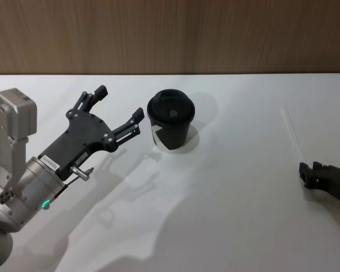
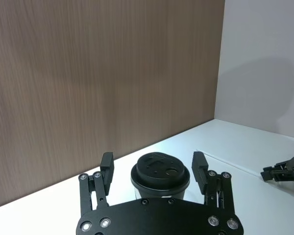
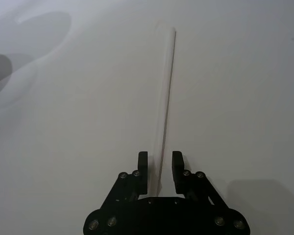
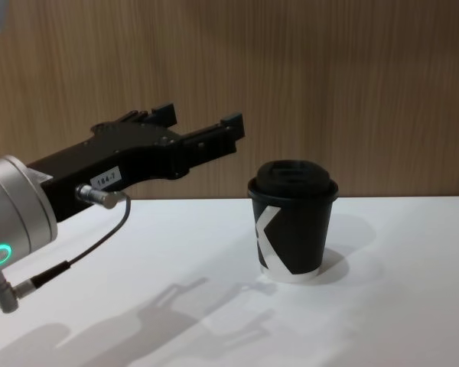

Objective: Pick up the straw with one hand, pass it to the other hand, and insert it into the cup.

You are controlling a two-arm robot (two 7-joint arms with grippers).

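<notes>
The black lidded cup (image 1: 170, 122) with a white K mark stands upright mid-table. My left gripper (image 1: 120, 102) hovers just left of it, open and empty, its fingers pointing at the lid; the chest view shows this gripper (image 4: 199, 126) above lid height beside the cup (image 4: 291, 229). The white straw (image 1: 290, 131) lies flat on the table at the right. My right gripper (image 3: 160, 162) is open, its two fingers straddling the near end of the straw (image 3: 167, 88) with a gap on each side. The head view shows that gripper (image 1: 309, 170) at the right edge.
A wood-panelled wall runs along the back edge of the white table (image 1: 226, 215). In the left wrist view the cup (image 2: 159, 175) sits between my left fingers' line of sight, with the right gripper (image 2: 284, 172) far off.
</notes>
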